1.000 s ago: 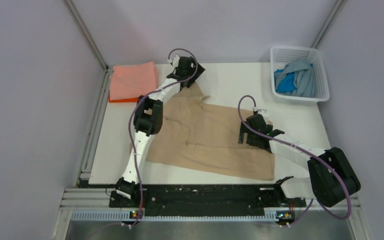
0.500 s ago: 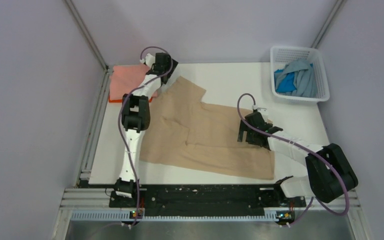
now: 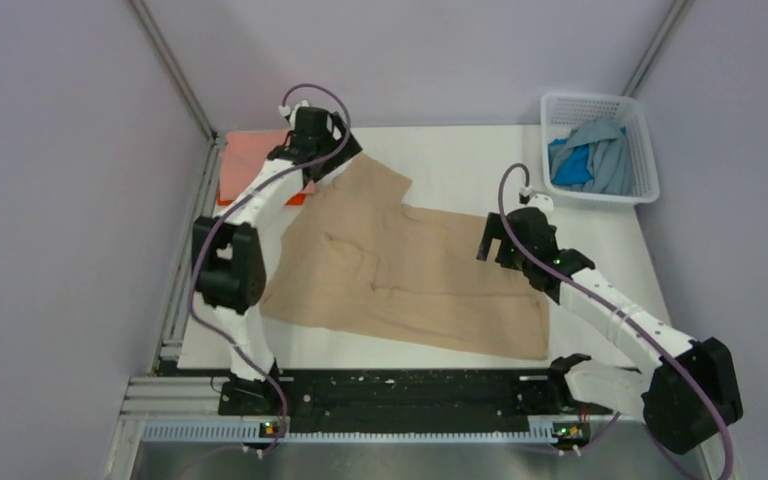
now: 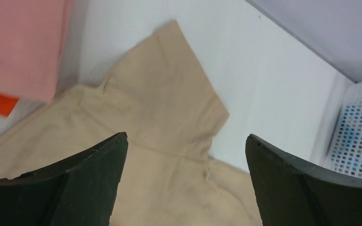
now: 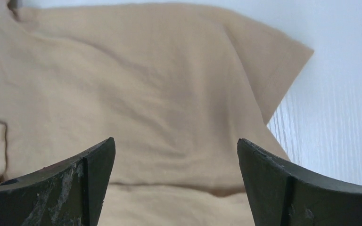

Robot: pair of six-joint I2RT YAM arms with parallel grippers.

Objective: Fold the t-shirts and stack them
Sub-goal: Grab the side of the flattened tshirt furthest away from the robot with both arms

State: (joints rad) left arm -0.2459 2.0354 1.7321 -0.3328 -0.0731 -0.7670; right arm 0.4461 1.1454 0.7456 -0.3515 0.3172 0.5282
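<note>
Tan t-shirt [image 3: 410, 275] lies spread flat across the middle of the table [image 3: 460, 160], running from the far left toward the near right, with a few low creases near its centre; one short sleeve [image 4: 169, 89] points toward the far edge of the table and lies flat on the white surface. Left end effector [image 4: 186, 137] hangs above that sleeve; its two dark fingers [image 4: 85, 183] are spread wide, with only the cloth below showing between them, and it has hold of nothing. Right end effector [image 5: 175, 141] is likewise spread wide and empty; it sits over the right-hand part of the shirt, close to the shirt's far edge in the top view. Neither pair of fingertips touches the cloth.

At the far-left corner a folded salmon pink t-shirt [image 3: 250, 155] rests on a folded orange t-shirt [image 3: 298, 197], of which only a thin edge shows; the tan sleeve lies just beside this stack. At the far-right corner stands a white lattice basket [image 3: 600, 102], well apart from the tan shirt; inside it a blue t-shirt [image 3: 570, 168] and a light blue-grey t-shirt [image 3: 610, 150] lie bunched together, unfolded.
</note>
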